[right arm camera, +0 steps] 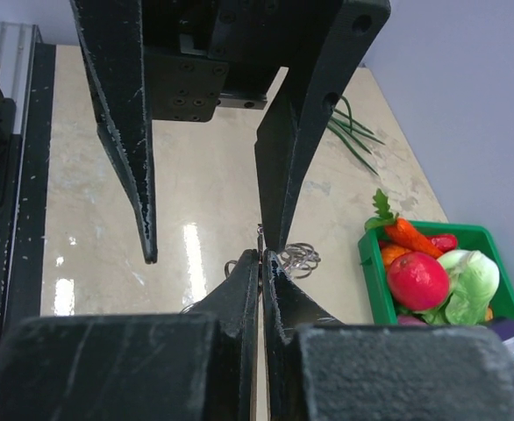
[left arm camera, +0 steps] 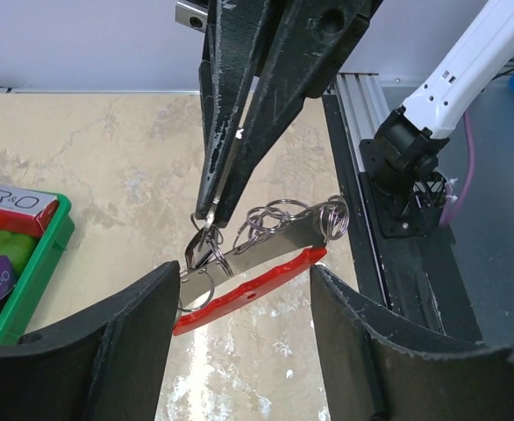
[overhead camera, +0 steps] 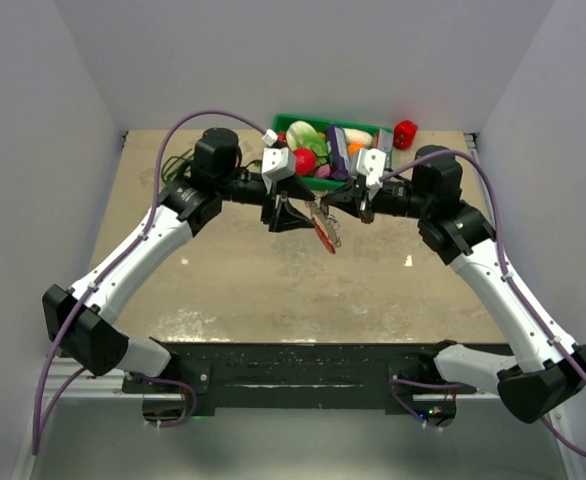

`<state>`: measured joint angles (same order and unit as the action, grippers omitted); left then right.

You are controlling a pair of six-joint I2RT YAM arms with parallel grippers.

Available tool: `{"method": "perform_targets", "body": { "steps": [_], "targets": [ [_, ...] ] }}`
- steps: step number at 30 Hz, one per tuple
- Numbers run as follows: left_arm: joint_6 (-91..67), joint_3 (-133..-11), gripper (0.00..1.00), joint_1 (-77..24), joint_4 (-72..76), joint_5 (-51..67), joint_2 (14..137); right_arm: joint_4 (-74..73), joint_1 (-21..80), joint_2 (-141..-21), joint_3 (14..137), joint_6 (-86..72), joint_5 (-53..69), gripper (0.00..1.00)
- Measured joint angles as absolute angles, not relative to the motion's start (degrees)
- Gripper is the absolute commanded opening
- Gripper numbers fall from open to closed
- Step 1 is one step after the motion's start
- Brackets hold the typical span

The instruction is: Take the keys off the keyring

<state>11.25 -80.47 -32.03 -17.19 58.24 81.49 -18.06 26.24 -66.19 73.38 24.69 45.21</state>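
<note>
Right gripper [left arm camera: 209, 210] pinched shut on keyring [left arm camera: 203, 246], bunch hanging above worktop [overhead camera: 273, 290]. Keys [left arm camera: 261, 248], red tag [left arm camera: 248, 294] lie lengthwise across left gripper [left arm camera: 239, 324] gap, jaws wide, straddling.

White arm links [overhead camera: 138, 255], black joints [overhead camera: 201, 205], purple cables [overhead camera: 45, 380], scuffed black tapered claw fingers [left arm camera: 239, 114].

The keys [left arm camera: 261, 253] show as one flat silvery blade, nearly level with its right end tilted up, hanging in the air above the desk [left arm camera: 108, 175]. The keyring [left arm camera: 273, 215] is a chain of small thin silvery loops bunched just above the blade, with its red curved tag [left arm camera: 248, 294] lying along the blade's underside. The loop at its left end is pinched in the closed right gripper [left arm camera: 206, 221].
</note>
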Motion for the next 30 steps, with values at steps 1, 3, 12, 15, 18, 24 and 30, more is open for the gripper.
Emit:
{"method": "perform_targets", "body": {
  "steps": [1, 3, 12, 15, 18, 24, 30],
  "targets": [
    [11.1, -80.5, 0.63, -32.0, -17.1, 58.2, 81.5, -18.1, 26.2, -66.2, 73.4, 24.7, 45.6, 0.00],
    [10.9, -80.5, 0.58, -32.0, -16.8, 58.2, 81.7, -18.1, 26.2, -66.2, 73.4, 24.7, 46.0, 0.00],
    [10.0, -80.5, 0.38, -32.0, -16.8, 59.1, 82.0, -18.7, 26.2, -65.6, 73.4, 25.1, 47.2, 0.00],
    [10.1, -80.5, 0.36, -32.0, -16.8, 59.6, 82.0, -18.7, 26.2, -65.5, 73.4, 25.1, 47.3, 0.00],
    [10.1, -80.3, 0.36, -32.0, -16.8, 59.6, 82.0, -18.7, 26.2, -65.5, 73.4, 25.1, 47.5, 0.00],
    [11.0, -79.8, 0.33, -32.0, -16.9, 59.3, 82.0, -19.4, 26.2, -65.4, 73.4, 25.7, 47.8, 0.00],
    [11.8, -79.5, 0.28, -32.0, -16.9, 58.2, 82.0, -20.0, 26.2, -65.1, 73.4, 26.5, 49.3, 0.00]
  ]
}}
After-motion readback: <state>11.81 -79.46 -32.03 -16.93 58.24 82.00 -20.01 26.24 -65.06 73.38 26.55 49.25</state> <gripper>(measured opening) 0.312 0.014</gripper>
